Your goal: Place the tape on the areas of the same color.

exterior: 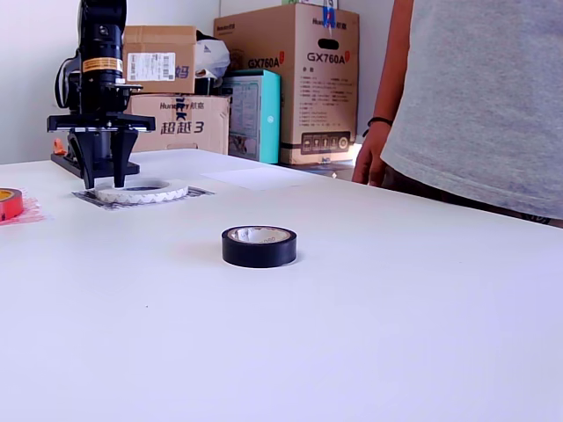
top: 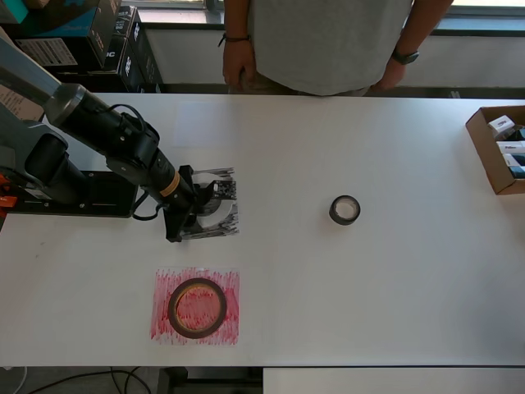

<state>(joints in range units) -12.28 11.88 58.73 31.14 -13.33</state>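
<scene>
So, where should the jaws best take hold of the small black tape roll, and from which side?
Probably from straight above. The small black tape roll lies flat on the table with its hole facing up and free space all around. Grip its wall, one jaw inside the hole and one outside, or span the whole roll.

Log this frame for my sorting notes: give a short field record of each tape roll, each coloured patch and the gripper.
red roll: lying flat on the red patch
white roll: lying flat on the black patch, a colour mismatch
black roll: flat on bare table, off both patches
gripper: pointing down over the white roll, jaws spread at its near edge, holding nothing
person: standing at the table's far edge
</scene>
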